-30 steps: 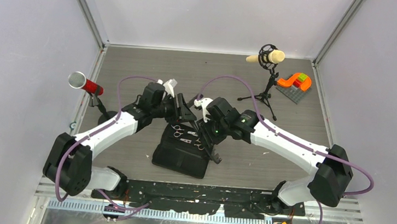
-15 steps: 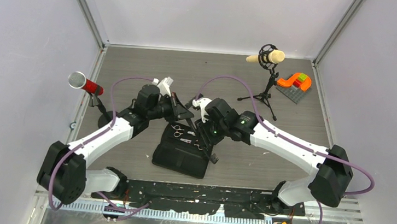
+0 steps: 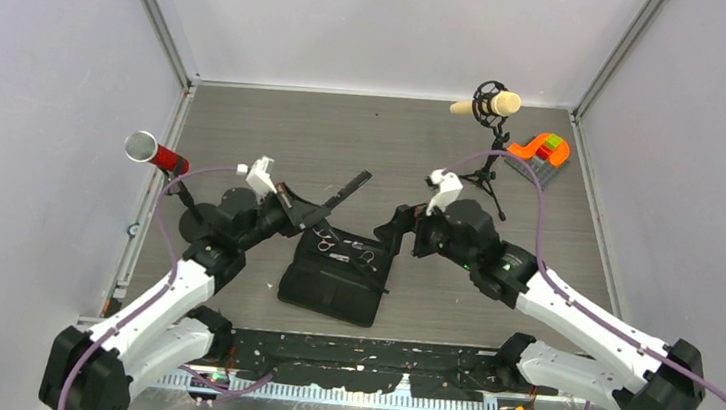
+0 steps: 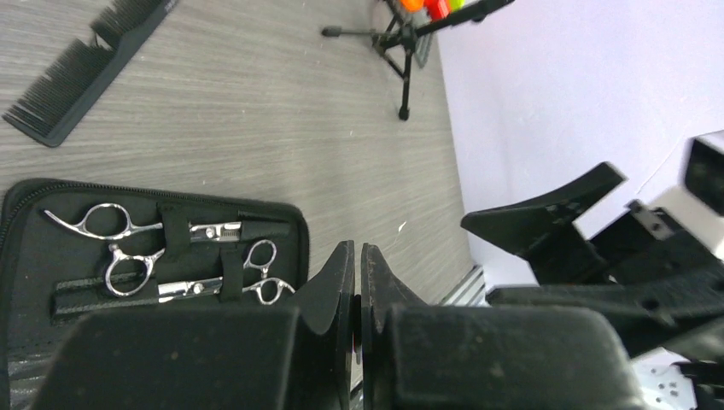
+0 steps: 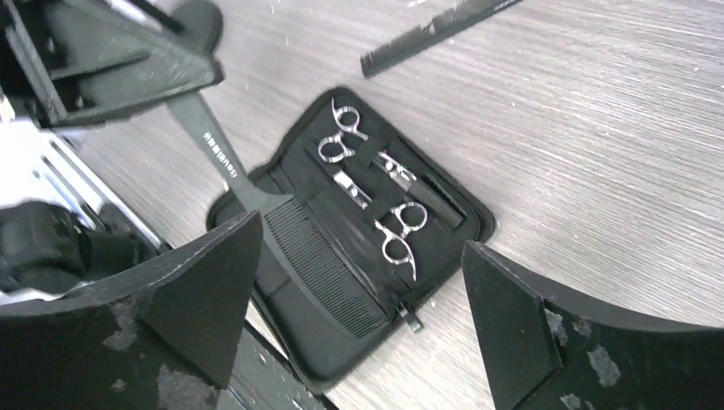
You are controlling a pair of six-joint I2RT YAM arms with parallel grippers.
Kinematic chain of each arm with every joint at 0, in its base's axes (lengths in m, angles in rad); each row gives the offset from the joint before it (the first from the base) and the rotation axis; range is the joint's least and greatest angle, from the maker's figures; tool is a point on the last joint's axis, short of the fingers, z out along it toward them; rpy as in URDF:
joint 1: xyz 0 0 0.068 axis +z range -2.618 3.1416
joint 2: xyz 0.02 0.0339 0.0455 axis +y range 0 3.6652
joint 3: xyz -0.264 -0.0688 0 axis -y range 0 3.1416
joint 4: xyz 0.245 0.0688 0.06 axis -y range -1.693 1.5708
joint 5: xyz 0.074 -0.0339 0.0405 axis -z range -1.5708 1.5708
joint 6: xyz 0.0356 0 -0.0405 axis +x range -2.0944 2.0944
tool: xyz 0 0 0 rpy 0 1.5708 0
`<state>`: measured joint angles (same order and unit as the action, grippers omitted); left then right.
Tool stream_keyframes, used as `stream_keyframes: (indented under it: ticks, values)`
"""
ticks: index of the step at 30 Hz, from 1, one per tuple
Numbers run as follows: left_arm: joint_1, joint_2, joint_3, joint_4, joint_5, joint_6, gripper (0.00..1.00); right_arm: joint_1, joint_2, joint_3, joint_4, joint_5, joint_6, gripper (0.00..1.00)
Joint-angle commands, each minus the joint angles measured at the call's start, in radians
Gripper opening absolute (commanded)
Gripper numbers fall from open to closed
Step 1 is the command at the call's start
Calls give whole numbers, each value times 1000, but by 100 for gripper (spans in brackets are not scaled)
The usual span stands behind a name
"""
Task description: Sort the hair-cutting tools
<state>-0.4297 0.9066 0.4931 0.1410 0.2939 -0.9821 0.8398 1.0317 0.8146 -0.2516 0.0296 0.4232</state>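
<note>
two silver scissors sit in the open black zippered case [image 3: 330, 297], held under black loops. one pair [image 5: 341, 154] and the other pair [image 5: 399, 201] lie side by side, with their finger rings pointing to opposite ends of the case.

a slim black comb [image 5: 286, 226] is held in the air above the case. its teeth end over the case, and its long handle with white lettering runs up into the left tool [image 4: 357, 256]. that tool is clenched. its fingers are pressed together on the handle, and its own wrist view shows the comb's thin dark edge between them.

the right tool [image 5: 360, 241] hangs over the case, released. its fingers are spread wide and hold nothing.

a second black comb [image 4: 77, 77] lies flat on the grey wood-grain counter [image 3: 275, 136], just beyond the far side of the case and apart from it.

well apart from the case, a red-headed microphone [image 3: 155, 154] stands at the counter's left edge. a cream microphone [image 3: 489, 104] on a black tripod stands toward the far right, and an orange block toy [image 3: 542, 147] sits beside it.
</note>
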Motion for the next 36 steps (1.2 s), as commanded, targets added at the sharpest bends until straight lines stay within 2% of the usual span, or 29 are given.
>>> stream_keyframes:
  ticks: [1, 5, 13, 29, 31, 33, 35, 36]
  values:
    - [11, -131, -72, 164, -110, -70, 0, -46, -97, -165, 346, -69, 173, 99]
    - [12, -240, -137, 224, -187, -127, 0, -52, -137, -268, 507, -103, 248, 99]
    - [12, -391, -254, 367, -322, -247, 0, -56, -150, -400, 740, -111, 372, 82]
    - [12, -393, -326, 508, -317, -387, 0, -129, -58, -505, 1075, -234, 505, 52]
    - [12, -389, -334, 518, -317, -399, 0, -132, -38, -507, 1117, -251, 512, 46]
    - [12, -385, -339, 528, -316, -407, 0, -134, -21, -514, 1151, -261, 521, 31]
    - [12, -380, -340, 528, -310, -405, 0, -136, -11, -520, 1180, -268, 528, 24]
    - [12, -376, -339, 526, -307, -402, 0, -139, -9, -522, 1186, -270, 529, 16]
